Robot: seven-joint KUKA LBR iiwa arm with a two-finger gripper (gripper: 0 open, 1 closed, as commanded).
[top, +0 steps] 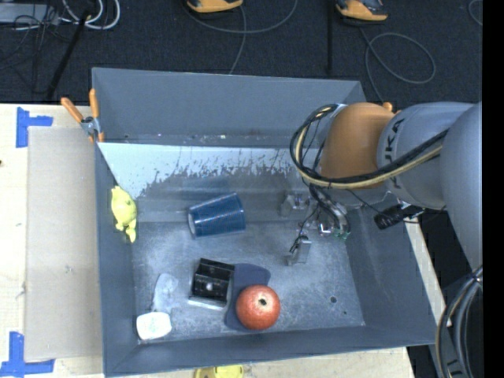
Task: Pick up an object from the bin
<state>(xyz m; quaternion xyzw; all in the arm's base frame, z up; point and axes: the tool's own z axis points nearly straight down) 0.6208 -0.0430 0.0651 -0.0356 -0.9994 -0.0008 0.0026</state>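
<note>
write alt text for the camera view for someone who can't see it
The arm's gripper is over bare floor in the right half of a grey metal bin, to the right of a blue cup lying on its side. Toward the front sit a red apple and a black box; a yellow toy rests against the left wall.

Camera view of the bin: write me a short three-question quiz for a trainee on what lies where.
1. True or false: the blue cup stands upright.
2. What colour is the toy against the left wall of the bin? A) red B) yellow C) white
3. Fill in: in this view the gripper is over bare floor to the blue cup's ____.
Key: 1 false, it lies on its side. 2 B. 3 right.
</note>
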